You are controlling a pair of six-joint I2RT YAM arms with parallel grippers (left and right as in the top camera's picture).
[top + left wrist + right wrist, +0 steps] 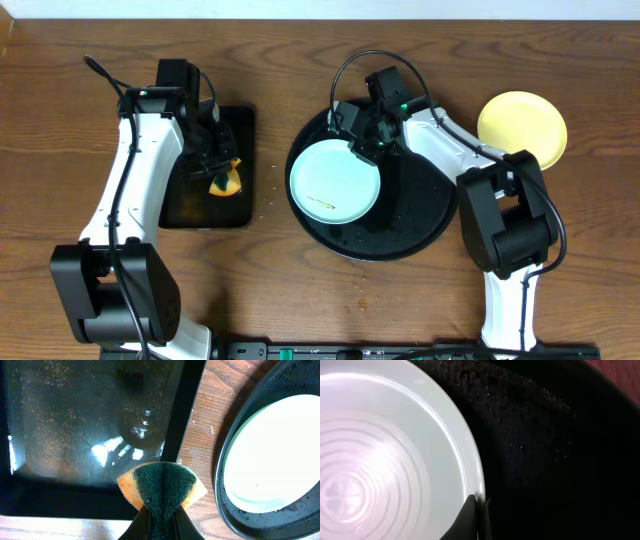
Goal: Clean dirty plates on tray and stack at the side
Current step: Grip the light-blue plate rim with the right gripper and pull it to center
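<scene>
Over the brown wooden table (300,290), the right gripper (365,145) is clenched on the rim of the pale blue-white round plastic plate (334,182). It bites at about the plate's one o'clock. The right wrist camera confirms it: the gripper (479,510) has its two dark fingers pressed together with the plate (385,460) edge pinched between them. Concentric rings shine across the plate's face.

That plate sits in the large round glossy black tray (420,235), pushed to the nine o'clock side so its edge reaches the tray's rim. Whether it lies flat or is tipped up, I can't tell. Fine specks glitter on the tray's bare black floor (545,450).

At two o'clock from the tray, clear of its rim, the pale yellow round plate (522,128) rests on the wood.

On the other side, the left gripper (222,170) is grasping the orange sponge with a dark green scouring face (224,183). The left wrist view shows the sponge (162,482) folded and squeezed between the closed fingers (142,527). It hangs over the small rectangular black tray (190,205), toward that tray's four o'clock corner. The rectangular tray (90,425) shows a speckled, reflective floor, with the round tray (225,510) and its plate (275,455) out at three o'clock.
</scene>
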